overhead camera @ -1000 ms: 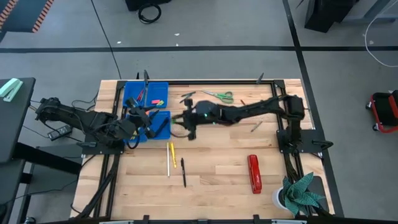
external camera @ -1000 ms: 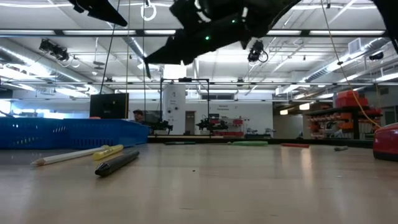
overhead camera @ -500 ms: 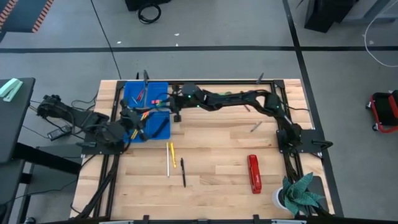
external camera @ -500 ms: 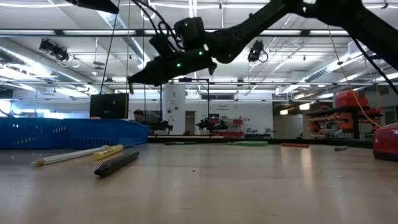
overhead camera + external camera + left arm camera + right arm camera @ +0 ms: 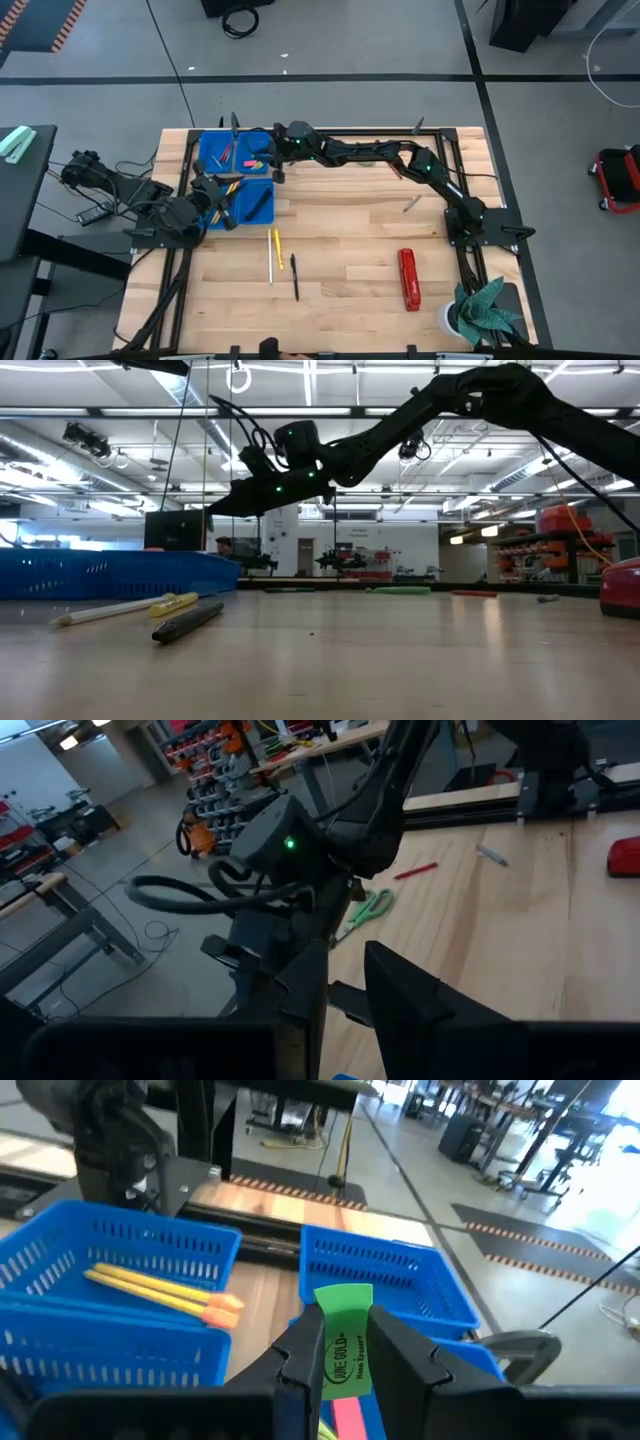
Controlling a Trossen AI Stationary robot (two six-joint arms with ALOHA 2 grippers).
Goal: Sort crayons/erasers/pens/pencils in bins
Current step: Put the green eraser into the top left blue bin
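Note:
My right gripper [image 5: 277, 166] hangs over the blue bins [image 5: 236, 178] at the table's far left, shut on a green eraser [image 5: 345, 1342]. In its wrist view, one bin [image 5: 120, 1250] holds yellow pencils [image 5: 160, 1290] and another bin [image 5: 385, 1268] lies straight ahead. My left gripper [image 5: 222, 194] hovers over the near bins, its fingers [image 5: 405, 995] apart with nothing between them. On the bare wood lie a white pencil [image 5: 270, 257], a yellow pencil [image 5: 278, 248] and a black pen [image 5: 295, 277]. My right gripper pinches the green eraser between its two fingers. One end [image 5: 345, 1295] sticks out past the fingertips. The fingers reach nearly level from the table's right. The eraser is lifted clear above the bins.
A red stapler [image 5: 408, 278] lies near the right front and a potted plant [image 5: 485, 310] stands at the near right corner. Green-handled scissors [image 5: 365, 910] and small items [image 5: 411, 203] lie on the far half. A black frame rail [image 5: 360, 133] runs along the far edge.
My right gripper has swung from mid-table toward the far left, sinking a little and rolling, and now hangs over the bins with the eraser still held. My left gripper has drawn back slightly toward the table's left edge.

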